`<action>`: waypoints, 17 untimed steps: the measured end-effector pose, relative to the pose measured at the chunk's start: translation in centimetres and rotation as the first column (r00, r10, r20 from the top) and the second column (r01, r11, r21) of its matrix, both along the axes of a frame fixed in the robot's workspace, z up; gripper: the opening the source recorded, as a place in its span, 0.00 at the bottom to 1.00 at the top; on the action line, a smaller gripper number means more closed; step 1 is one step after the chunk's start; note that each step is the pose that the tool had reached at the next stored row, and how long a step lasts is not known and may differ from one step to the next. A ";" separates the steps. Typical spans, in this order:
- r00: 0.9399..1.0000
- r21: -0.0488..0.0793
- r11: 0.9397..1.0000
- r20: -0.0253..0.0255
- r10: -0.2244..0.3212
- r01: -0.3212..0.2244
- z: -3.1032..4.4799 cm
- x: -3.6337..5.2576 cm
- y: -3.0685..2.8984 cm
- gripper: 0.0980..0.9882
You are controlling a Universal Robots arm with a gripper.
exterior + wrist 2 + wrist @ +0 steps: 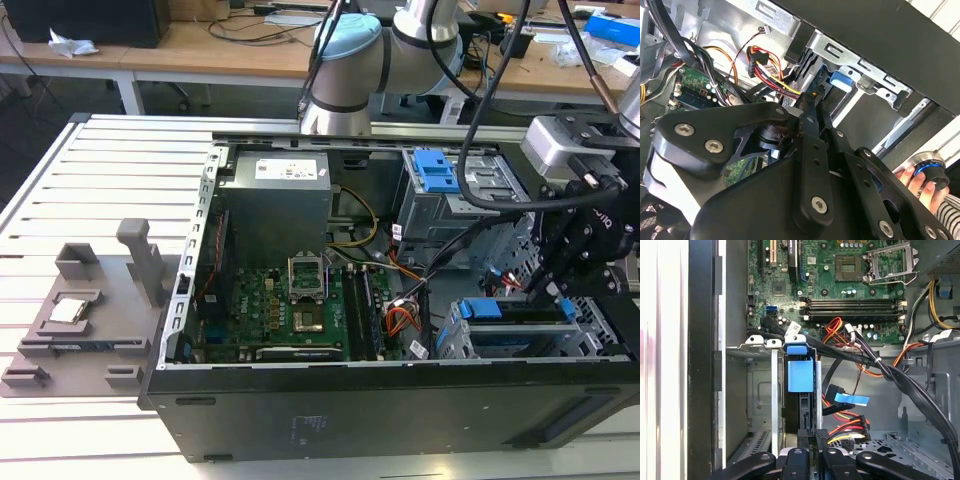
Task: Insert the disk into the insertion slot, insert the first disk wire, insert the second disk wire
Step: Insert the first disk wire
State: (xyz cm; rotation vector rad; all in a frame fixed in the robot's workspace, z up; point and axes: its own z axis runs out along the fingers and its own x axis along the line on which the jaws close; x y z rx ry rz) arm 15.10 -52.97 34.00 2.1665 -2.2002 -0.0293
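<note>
Exterior view: gripper (547,285) at right of frame, over insertion slot (455,340) at lower right; disk (497,310) sits inside it, blue carrier showing. First wrist view: jaws clenched together at bottom centre, just beside disk's end; any pinched item can't be told.

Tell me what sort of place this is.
Probably a robotics lab or workshop: an open black desktop computer case sits on a slatted white metal table, a grey robot arm stands behind it, and wooden workbenches strewn with cables lie beyond.
</note>
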 end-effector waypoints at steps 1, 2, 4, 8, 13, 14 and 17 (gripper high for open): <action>1.000 0.000 1.000 0.000 0.000 0.000 0.01 0.00 0.00 0.08; 1.000 -0.001 1.000 0.000 0.000 0.000 -0.03 0.01 -0.01 0.08; 1.000 0.000 1.000 0.000 0.000 0.000 -0.31 0.01 -0.06 0.08; 1.000 0.000 1.000 0.000 0.000 0.000 -0.52 0.01 -0.14 0.08; 1.000 0.000 1.000 0.000 0.000 0.000 -0.54 0.01 -0.14 0.16; 1.000 0.000 1.000 0.000 0.000 0.000 -0.50 0.01 -0.15 0.16; 1.000 0.000 1.000 0.000 0.000 0.000 0.47 0.01 -0.14 0.16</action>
